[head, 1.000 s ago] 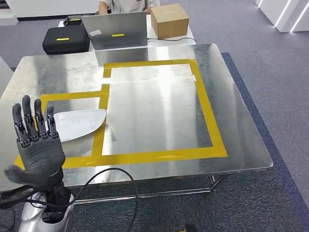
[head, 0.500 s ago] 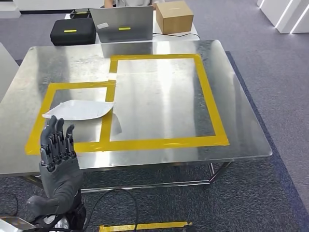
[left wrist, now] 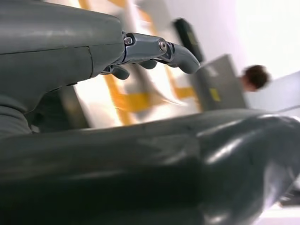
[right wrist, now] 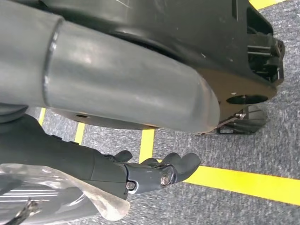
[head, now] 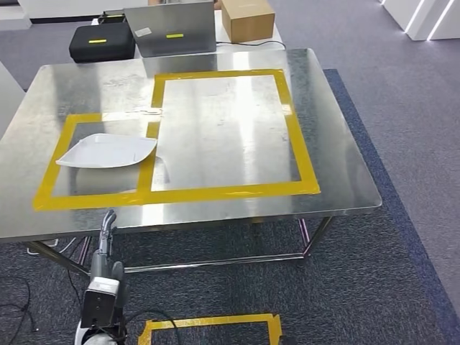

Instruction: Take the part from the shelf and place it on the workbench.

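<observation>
Head view shows you the thin white part (head: 105, 151) lying flat on the tabletop (head: 228, 136) inside the smaller yellow frame, probably light, stiff and slippery, best pinched at its rim, while both hands' fingers (left wrist: 155, 49) hang empty and loosely extended.

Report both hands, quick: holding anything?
Left hand: open, holding nothing.
Right hand: fingers loosely extended, nothing in them; open.

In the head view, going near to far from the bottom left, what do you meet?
Robot hand → flat white curved part on the shiny steel workbench → black case with yellow stripe.
</observation>
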